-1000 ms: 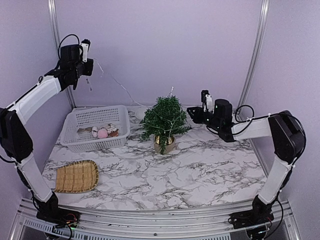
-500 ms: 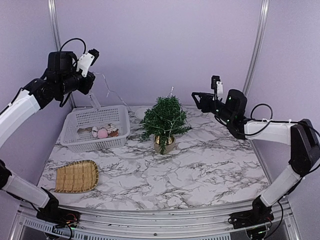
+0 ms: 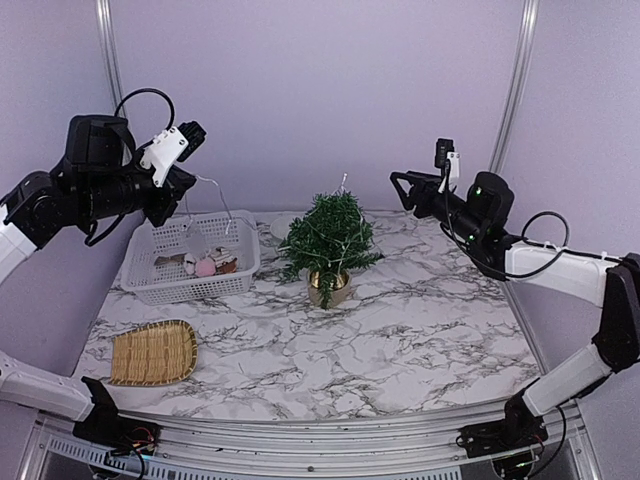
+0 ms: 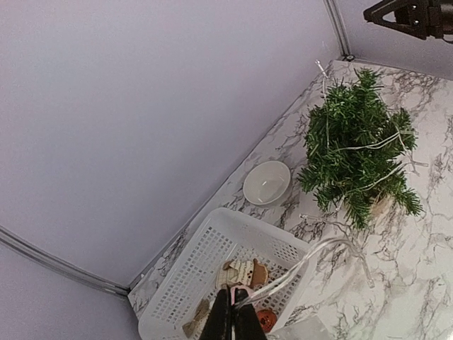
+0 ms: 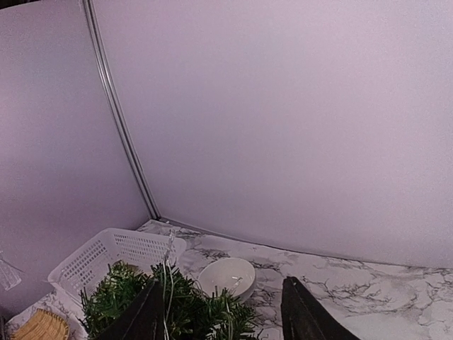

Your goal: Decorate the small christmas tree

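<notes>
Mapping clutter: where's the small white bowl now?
Left wrist view: the small round white bowl sits by the back wall, left of the small green christmas tree, beside the white plastic basket.

You are looking at a robot test cell in a lab: plain lilac panels close it in on three sides, aluminium posts frame the back corners, and the marble-print tabletop sits on a slotted metal rail
</notes>
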